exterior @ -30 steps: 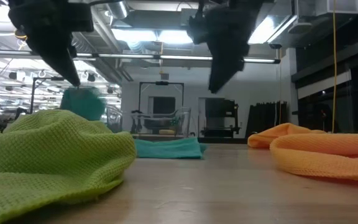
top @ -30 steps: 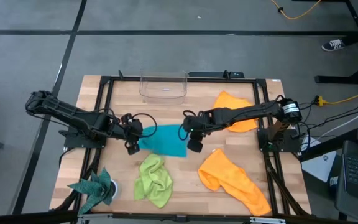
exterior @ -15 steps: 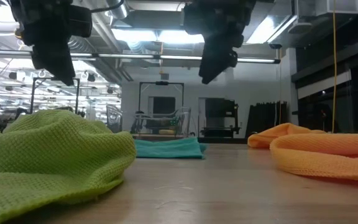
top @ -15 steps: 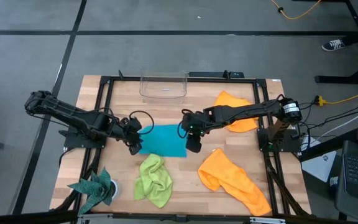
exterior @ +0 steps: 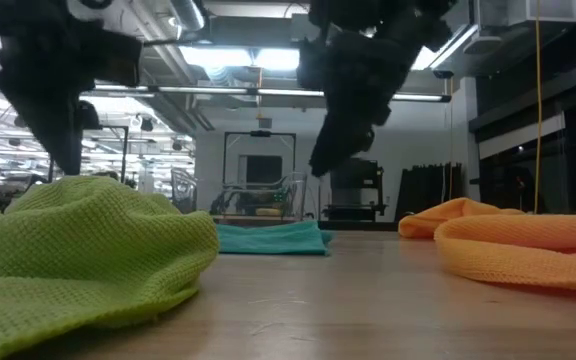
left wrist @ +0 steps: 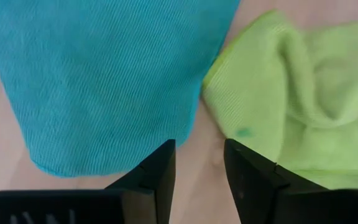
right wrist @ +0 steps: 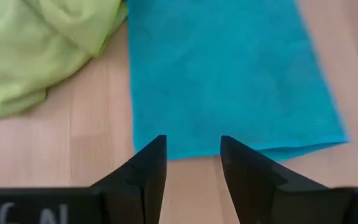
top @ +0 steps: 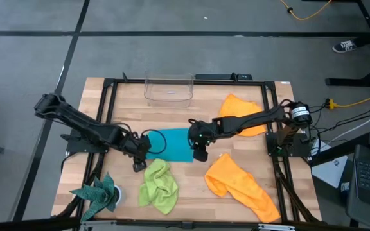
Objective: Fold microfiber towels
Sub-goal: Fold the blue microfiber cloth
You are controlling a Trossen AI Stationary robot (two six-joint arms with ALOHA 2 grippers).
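One towel, the turquoise towel (top: 171, 144), lies flat; we hover both empty grippers, left gripper (top: 139, 166) and right gripper (top: 200, 154), jaws apart, beside it. Lime-green towel (top: 158, 185) just beside it and two orange towels (top: 241, 184) farther off remain crumpled.

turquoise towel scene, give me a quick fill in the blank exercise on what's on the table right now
1. The flat turquoise-blue plush towel lies between the two ____.
2. The crumpled lime-green plush towel lies beside the left pincer, whose fingers are ____.
3. The right pincer holds ____.
4. The clear plastic bin stands at the table's ____ edge.

Missing words: pincers; open; nothing; far
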